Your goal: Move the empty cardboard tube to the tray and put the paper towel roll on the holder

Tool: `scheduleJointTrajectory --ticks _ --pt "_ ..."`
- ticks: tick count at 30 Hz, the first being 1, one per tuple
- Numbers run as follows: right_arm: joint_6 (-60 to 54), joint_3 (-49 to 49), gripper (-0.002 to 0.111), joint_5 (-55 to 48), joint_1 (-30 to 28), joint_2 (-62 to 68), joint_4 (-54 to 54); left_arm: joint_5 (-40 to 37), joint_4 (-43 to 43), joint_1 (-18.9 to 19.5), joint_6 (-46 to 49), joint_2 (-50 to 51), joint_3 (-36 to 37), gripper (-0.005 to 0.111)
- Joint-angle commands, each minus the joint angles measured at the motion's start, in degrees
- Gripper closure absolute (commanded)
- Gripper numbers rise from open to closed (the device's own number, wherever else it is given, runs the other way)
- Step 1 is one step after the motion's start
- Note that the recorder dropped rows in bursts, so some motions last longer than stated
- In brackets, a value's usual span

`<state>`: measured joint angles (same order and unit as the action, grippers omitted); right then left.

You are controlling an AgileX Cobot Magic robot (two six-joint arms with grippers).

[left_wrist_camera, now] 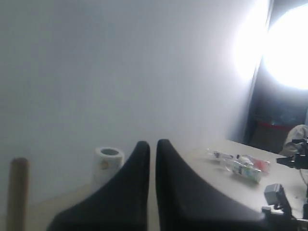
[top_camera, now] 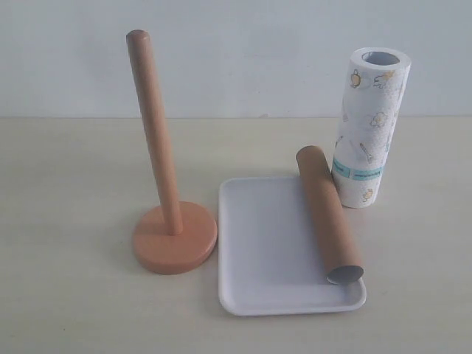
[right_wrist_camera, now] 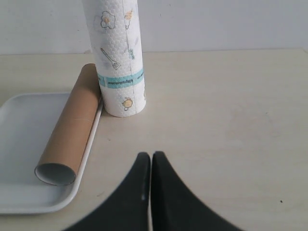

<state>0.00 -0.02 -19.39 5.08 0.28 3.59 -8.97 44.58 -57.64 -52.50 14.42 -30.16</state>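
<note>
The empty cardboard tube [top_camera: 329,215] lies on its side in the tray [top_camera: 265,243], along the tray's right edge, its grey-lined open end towards the near corner. The tube's far end pokes past the tray's back rim, up against the foot of the paper towel roll [top_camera: 370,125]. From here I can't quite tell whether the two touch or are only just beside each other. The roll stands upright on the table [top_camera: 74,295], teal band low. The holder [top_camera: 164,184] stands just left of the tray, its pole bare and leaning a little in this view.

The right tool [right_wrist_camera: 150,156] hangs over bare table near the roll and tube, its black fingers pressed together on nothing, touching neither. The left tool [left_wrist_camera: 148,144] is raised, fingers all but closed with a thin slit between, gripping nothing.
</note>
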Motion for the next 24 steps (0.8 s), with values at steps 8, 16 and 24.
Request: scheduleJointTrajectory --ticks 8,16,24 --pt "0.0 0.0 0.108 0.4 0.2 -0.3 0.1 13.5 7.2 21.3 1.8 -4.2 10.0 0.102" --pt "0.0 0.0 0.108 0.4 0.2 -0.3 0.1 22.7 5.2 40.4 -12.7 -8.8 17.6 0.102" --pt "0.0 0.0 0.108 0.4 0.2 -0.3 0.1 23.9 2.9 42.6 -18.3 -9.1 17.8 0.102"
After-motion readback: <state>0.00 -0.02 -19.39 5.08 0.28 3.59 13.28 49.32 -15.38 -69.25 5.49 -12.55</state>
